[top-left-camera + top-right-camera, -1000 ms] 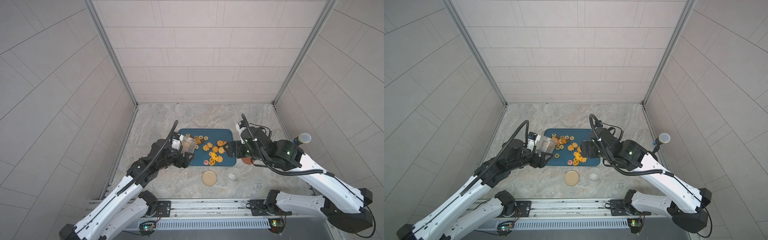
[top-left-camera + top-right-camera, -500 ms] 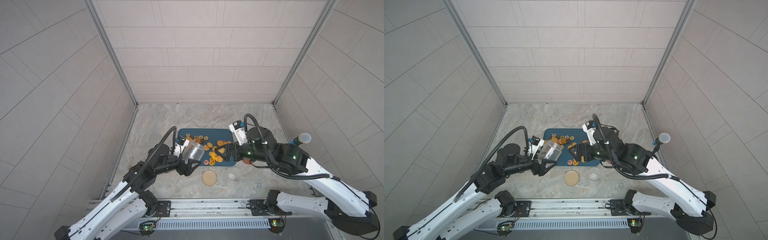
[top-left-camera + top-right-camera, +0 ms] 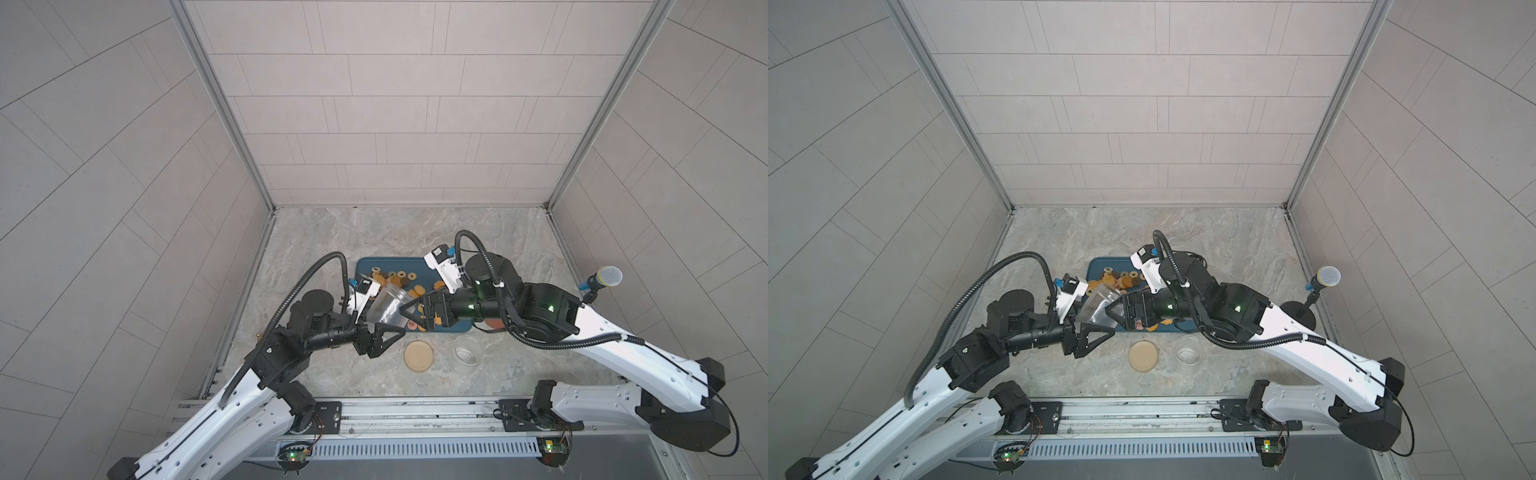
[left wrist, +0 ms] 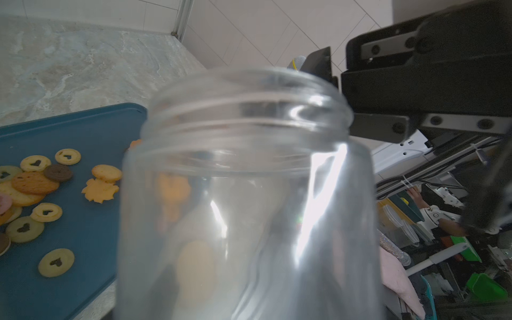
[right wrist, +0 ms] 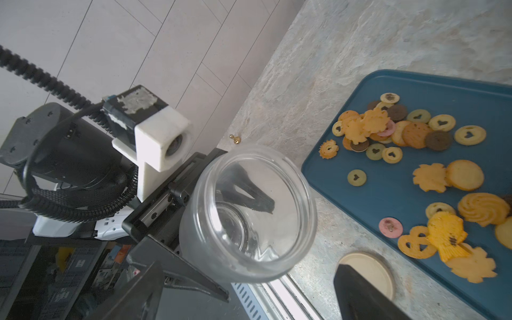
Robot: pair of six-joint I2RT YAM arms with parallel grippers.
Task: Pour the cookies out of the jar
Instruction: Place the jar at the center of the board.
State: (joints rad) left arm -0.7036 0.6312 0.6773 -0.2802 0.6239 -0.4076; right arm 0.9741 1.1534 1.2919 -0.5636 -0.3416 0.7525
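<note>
My left gripper (image 3: 386, 323) is shut on the clear jar (image 3: 390, 304), which hangs tilted off the tray's front left corner with its open mouth towards the right arm. In the right wrist view the jar (image 5: 249, 213) looks empty, and one left finger shows through its glass. The cookies (image 3: 400, 276) lie scattered on the blue tray (image 3: 370, 266), also seen in the wrist views as cookies (image 5: 388, 130) and cookies (image 4: 36, 180). My right gripper (image 3: 415, 316) stands open just in front of the jar's mouth, holding nothing.
A tan round lid (image 3: 418, 356) and a small clear glass bowl (image 3: 467, 350) sit on the marble top in front of the tray. A microphone on a stand (image 3: 604, 282) is at the right wall. A small brass pin (image 5: 235, 138) lies by the left wall.
The left arm has drawn the jar a little forward, off the tray, and turned it. The right gripper has swung left across the tray up to the jar's mouth.
</note>
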